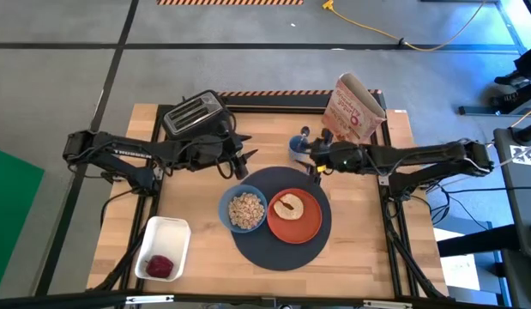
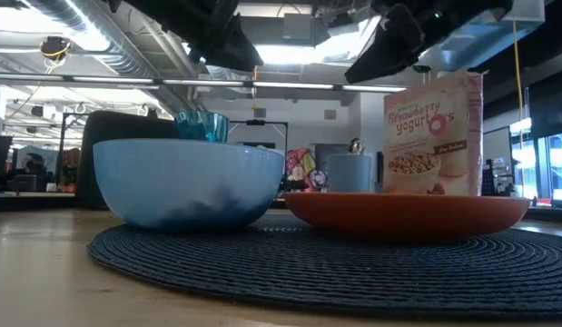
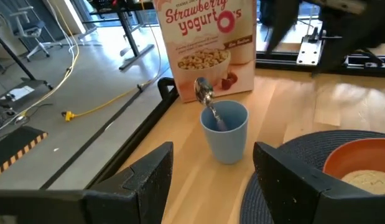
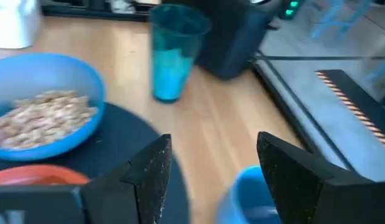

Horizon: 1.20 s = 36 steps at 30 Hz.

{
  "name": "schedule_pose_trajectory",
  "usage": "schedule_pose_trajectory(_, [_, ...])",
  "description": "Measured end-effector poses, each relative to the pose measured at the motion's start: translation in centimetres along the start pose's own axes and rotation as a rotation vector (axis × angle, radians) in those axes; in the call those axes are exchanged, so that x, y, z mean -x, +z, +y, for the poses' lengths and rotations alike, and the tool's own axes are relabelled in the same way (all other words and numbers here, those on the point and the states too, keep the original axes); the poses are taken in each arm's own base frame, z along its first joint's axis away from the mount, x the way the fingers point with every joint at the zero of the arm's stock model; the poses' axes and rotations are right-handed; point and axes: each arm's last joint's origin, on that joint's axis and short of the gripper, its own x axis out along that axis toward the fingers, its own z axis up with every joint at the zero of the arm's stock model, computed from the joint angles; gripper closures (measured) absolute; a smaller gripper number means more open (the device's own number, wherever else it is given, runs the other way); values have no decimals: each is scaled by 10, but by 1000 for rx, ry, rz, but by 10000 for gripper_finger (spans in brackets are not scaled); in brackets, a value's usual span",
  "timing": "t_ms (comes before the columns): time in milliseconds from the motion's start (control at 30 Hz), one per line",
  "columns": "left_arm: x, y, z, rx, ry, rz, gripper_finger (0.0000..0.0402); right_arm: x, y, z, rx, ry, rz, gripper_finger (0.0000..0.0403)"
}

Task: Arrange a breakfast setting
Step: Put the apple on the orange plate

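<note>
The dark blue-grey round mat (image 1: 278,245) lies on the wooden table. On it sit the small blue bowl (image 1: 243,210), holding cereal, and the orange plate (image 1: 293,215), holding a bagel. The translucent green tumbler (image 4: 173,53) stands upright on the wood beside the toaster, just beyond the bowl, and also shows in the low view (image 2: 202,125). The metal spoon (image 3: 208,102) stands in a light blue cup (image 3: 224,130). My left gripper (image 1: 245,163) is open and empty above the mat's far left edge. My right gripper (image 1: 316,165) is open and empty above the mat's far edge, near the cup.
A black toaster (image 1: 195,113) stands at the far left. A strawberry yogurt cereal box (image 1: 355,107) stands at the far right, behind the blue cup (image 1: 299,144). A white rectangular tray (image 1: 162,249) with something red in it lies at the near left.
</note>
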Motion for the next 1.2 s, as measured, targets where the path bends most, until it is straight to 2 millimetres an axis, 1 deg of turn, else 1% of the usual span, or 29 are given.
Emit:
schedule_pose_trajectory(133, [5, 3, 2, 6, 0, -10, 184, 4, 13, -15, -13, -47, 37, 178])
schedule_pose_trajectory(233, [10, 5, 5, 11, 1, -19, 184, 4, 17, -31, -38, -124, 49, 178])
schedule_pose_trajectory(367, [20, 7, 10, 22, 8, -6, 184, 1, 15, -59, -85, -193, 105, 178])
schedule_pose_trajectory(467, [32, 6, 16, 21, 39, 28, 184, -1, 9, -73, -140, -164, 140, 178])
schedule_pose_trajectory(533, [42, 5, 19, 34, 59, 44, 184, -1, 8, -77, -166, -128, 141, 178])
schedule_pose_trajectory(700, [70, 2, 26, 84, 109, 83, 184, -1, 11, -75, -167, -96, 103, 178])
schedule_pose_trajectory(833, [88, -5, 25, 166, 75, 131, 184, -1, 18, -71, -130, -87, 43, 178])
schedule_pose_trajectory(900, [96, -8, 22, 219, -11, 173, 184, -1, 21, -69, -109, -83, 19, 178])
schedule_pose_trajectory(933, [100, -11, 19, 234, -87, 210, 184, -1, 22, -68, -104, -79, 12, 178])
schedule_pose_trajectory(1033, [112, -14, 4, 244, -446, 327, 184, 0, 22, -66, -80, -72, 12, 178])
schedule_pose_trajectory(1067, [117, -16, -1, 253, -538, 368, 184, 0, 22, -66, -78, -73, 12, 178])
schedule_pose_trajectory(1133, [126, -19, -11, 271, -638, 431, 184, 0, 22, -66, -78, -72, 10, 178])
schedule_pose_trajectory(1200, [133, -23, -20, 269, -684, 489, 184, 0, 22, -66, -79, -72, 10, 178])
